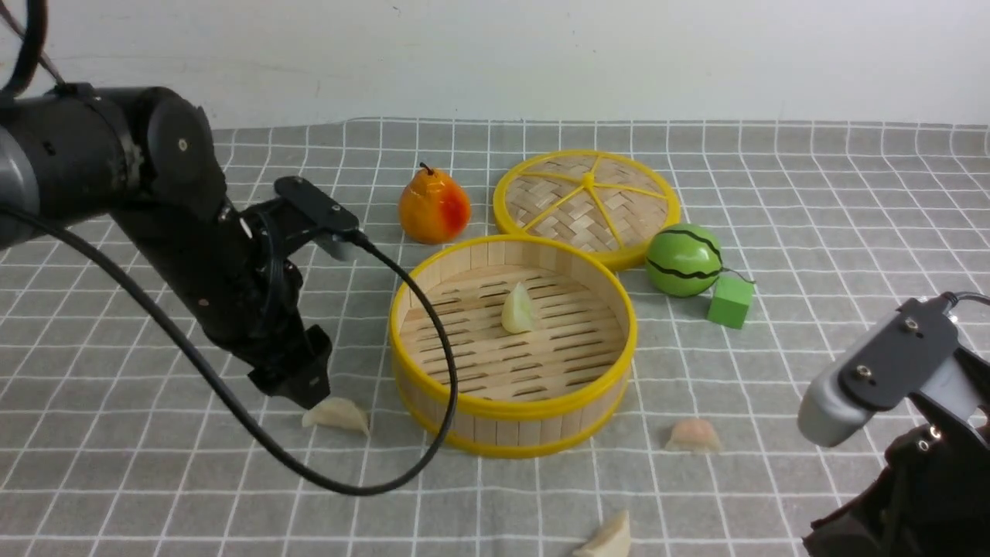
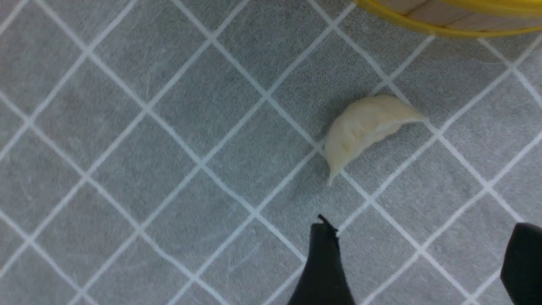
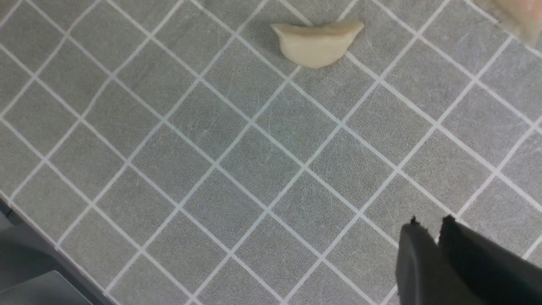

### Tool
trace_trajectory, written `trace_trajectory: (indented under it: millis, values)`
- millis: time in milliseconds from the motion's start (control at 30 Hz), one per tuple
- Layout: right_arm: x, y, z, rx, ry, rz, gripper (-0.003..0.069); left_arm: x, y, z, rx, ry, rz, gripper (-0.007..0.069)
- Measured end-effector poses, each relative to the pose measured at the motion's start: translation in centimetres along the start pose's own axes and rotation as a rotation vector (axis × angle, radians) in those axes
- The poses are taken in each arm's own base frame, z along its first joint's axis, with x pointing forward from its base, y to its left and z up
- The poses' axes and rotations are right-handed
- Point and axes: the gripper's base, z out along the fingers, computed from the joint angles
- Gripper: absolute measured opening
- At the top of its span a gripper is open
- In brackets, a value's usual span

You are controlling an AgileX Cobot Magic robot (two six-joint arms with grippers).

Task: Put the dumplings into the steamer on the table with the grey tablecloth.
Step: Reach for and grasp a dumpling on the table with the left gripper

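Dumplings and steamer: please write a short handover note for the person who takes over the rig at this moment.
Left end effector: open, empty, low beside the cream dumpling at the steamer's left front.
Right end effector: nearly shut, empty, over the cloth at the near right.
Done: the first dumpling lies inside the steamer.
Left: three are on the grey tablecloth. These are the cream dumpling, the pinkish dumpling at the steamer's right front, and the near-edge dumpling.
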Motion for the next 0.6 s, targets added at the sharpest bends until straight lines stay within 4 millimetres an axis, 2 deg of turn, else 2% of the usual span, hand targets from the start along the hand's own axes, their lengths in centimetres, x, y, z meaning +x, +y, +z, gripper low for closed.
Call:
trace_trajectory:
  millis: [167,367,500,600]
  values:
    - [0.0,0.0,0.0,0.001,-0.001,-0.001,0.0076,-0.3,0.4,3.7,0.031,0.01,0.027,0.0503]
    - [0.0,-0.1,0.0,0.01,-0.002,-0.007,0.0083,-0.1,0.5,7.0,0.078,0.034,0.103,0.0503]
    - [0.0,-0.2,0.0,0.02,0.001,-0.017,0.0086,-0.1,0.6,7.6,0.077,0.03,0.131,0.0476]
    - [0.0,-0.2,0.0,0.024,-0.001,-0.02,0.009,-0.2,0.7,7.7,0.066,0.02,0.137,0.0396]
